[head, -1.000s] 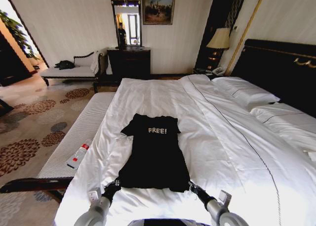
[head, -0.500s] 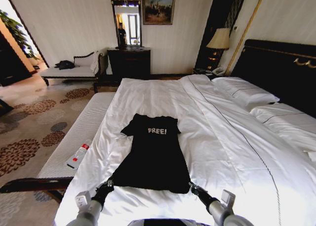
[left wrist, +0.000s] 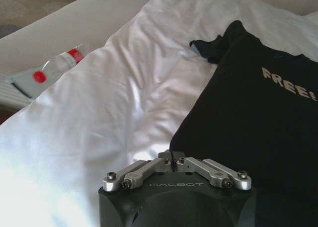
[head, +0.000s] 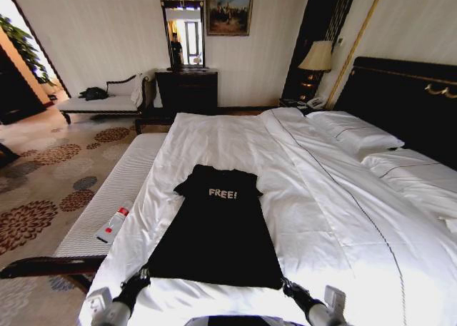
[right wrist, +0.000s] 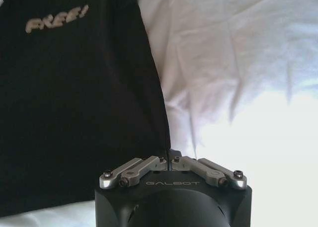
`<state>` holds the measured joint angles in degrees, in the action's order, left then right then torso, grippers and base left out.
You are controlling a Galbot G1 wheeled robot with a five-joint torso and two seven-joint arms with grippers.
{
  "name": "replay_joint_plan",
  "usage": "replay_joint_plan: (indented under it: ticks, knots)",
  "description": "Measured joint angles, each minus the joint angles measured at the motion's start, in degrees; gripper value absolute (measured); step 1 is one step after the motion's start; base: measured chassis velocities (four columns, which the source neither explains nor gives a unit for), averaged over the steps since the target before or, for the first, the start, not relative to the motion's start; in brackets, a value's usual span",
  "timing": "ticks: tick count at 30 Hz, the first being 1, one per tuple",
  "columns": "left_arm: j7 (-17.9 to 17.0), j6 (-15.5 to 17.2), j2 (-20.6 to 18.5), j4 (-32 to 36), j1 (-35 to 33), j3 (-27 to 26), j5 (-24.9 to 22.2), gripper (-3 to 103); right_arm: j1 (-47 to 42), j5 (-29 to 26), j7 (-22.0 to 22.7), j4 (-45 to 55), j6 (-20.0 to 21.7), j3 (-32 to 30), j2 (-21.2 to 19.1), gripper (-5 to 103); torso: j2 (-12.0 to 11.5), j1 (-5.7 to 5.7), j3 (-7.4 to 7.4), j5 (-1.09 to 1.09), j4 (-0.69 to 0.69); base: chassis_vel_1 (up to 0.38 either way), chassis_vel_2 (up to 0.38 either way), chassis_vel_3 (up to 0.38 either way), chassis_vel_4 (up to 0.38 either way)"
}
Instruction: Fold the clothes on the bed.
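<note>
The clothes are one black T-shirt [head: 218,233] with white "FREE!" lettering, lying flat, collar away from me, on the near half of the white bed [head: 343,219]. My left gripper [head: 139,277] is shut on the hem's left corner, and my right gripper [head: 290,287] is shut on the right corner. In the left wrist view the left gripper [left wrist: 171,155] has its fingers closed on the edge of the black T-shirt [left wrist: 258,117]. The right wrist view shows the right gripper [right wrist: 168,156] closed the same way on the T-shirt [right wrist: 79,98]. The hem is stretched wide between them.
A white bottle with a red cap [head: 113,225] lies on the padded bench [head: 125,183] left of the bed. Pillows [head: 353,133] and a dark headboard [head: 407,98] are at the right. A chaise [head: 107,101] and a dresser [head: 187,90] stand by the far wall.
Both grippers have drawn back toward me and spread apart, the left more. The shirt's hem is now wider and nearer, and the fabric lies flatter.
</note>
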<state>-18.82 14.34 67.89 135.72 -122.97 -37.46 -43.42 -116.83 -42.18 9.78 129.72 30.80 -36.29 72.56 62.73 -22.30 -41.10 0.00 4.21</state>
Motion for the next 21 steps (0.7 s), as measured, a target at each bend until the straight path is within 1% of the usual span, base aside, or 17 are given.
replay_joint_plan:
  ticks: [3, 6, 7, 11, 12, 14, 19, 21]
  knots:
    - [0.1, -0.5, 1.0, 0.7, -1.8, -0.4, 0.5, 0, -0.9, 1.1, 0.0, 0.4, 0.6, 0.3, 0.0, 0, 0.0, 0.0, 0.0, 0.0, 0.0, 0.0, 0.0, 0.0, 0.0]
    - [0.7, -2.1, 1.7, 1.2, -5.3, -0.8, 2.2, 0, -2.0, 2.4, 0.0, 0.8, 1.2, 0.8, 0.1, 0, 0.0, 0.0, 0.0, 0.01, 0.0, 0.0, 0.0, 0.0, 0.0]
    - [0.7, -2.1, 1.7, 1.2, -5.3, -0.8, 2.2, 0, -2.0, 2.4, 0.0, 0.8, 1.2, 0.8, 0.1, 0, 0.0, 0.0, 0.0, 0.01, 0.0, 0.0, 0.0, 0.0, 0.0]
    - [1.5, -4.5, 2.2, 1.0, -9.5, -0.2, 4.2, 0, -3.3, 4.1, 0.1, 1.0, 1.7, 0.9, -0.1, 0, 0.0, 0.0, 0.0, 0.0, 0.0, 0.0, 0.0, 0.0, 0.0]
    - [1.5, -4.5, 2.2, 1.0, -9.5, -0.2, 4.2, 0, -3.3, 4.1, 0.1, 1.0, 1.7, 0.9, -0.1, 0, 0.0, 0.0, 0.0, 0.0, 0.0, 0.0, 0.0, 0.0, 0.0]
    - [1.7, -5.8, 2.4, 0.4, -11.2, 0.4, 5.1, 0, -3.8, 4.3, 0.3, 1.0, 1.8, 0.7, -0.2, 0, 0.0, 0.0, 0.0, 0.01, 0.0, 0.0, 0.0, 0.0, 0.0]
    - [1.7, -7.3, 2.3, -0.6, -12.4, 1.6, 6.4, 0, -4.2, 4.7, 0.8, 1.3, 2.1, 0.7, -0.2, 0, 0.0, 0.0, 0.0, 0.0, 0.0, 0.0, 0.0, 0.0, 0.0]
    - [1.7, -7.6, 2.3, -0.9, -12.5, 1.9, 6.7, 0, -4.2, 4.7, 0.9, 1.3, 2.1, 0.7, -0.2, 0, 0.0, 0.0, -0.01, 0.0, 0.0, 0.0, 0.0, 0.0, 0.0]
